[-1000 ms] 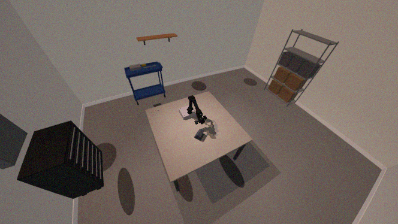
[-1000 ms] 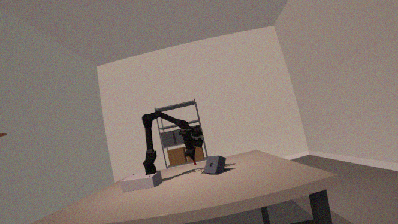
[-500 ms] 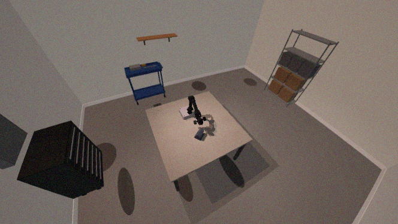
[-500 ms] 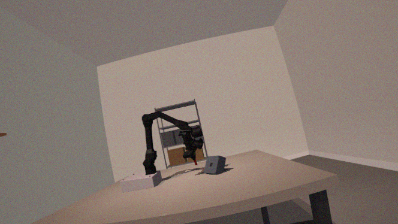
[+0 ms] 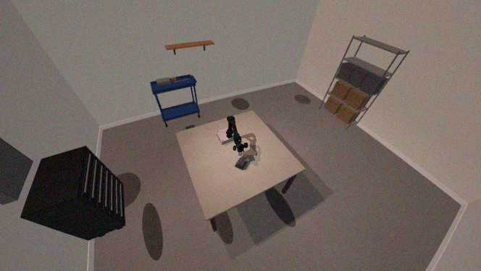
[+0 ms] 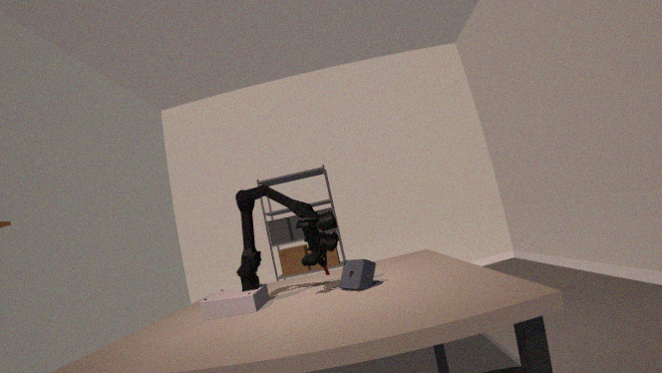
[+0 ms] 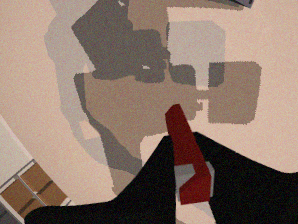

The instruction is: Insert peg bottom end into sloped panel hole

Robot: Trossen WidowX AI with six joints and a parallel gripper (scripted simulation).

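My gripper (image 7: 180,140) (image 6: 319,259) (image 5: 240,148) is shut on a red peg (image 7: 184,149) (image 6: 325,269) with flat sides. The peg is held in the air, tilted, its free end pointing down and away from the fingers. The sloped grey panel (image 6: 357,274) (image 5: 241,163) stands on the table just beside and below the gripper. A small dark hole (image 6: 352,273) shows in its face in the exterior view. In the wrist view only the panel's edge shows at the top, and the hole is out of sight. The peg's tip is apart from the panel.
A white box (image 6: 231,301) (image 5: 223,137) sits on the table (image 6: 424,309) (image 5: 217,181) at the foot of the arm. A metal shelf rack (image 5: 362,83), a blue cart (image 5: 175,99) and a black drawer cabinet (image 5: 76,193) stand off the table.
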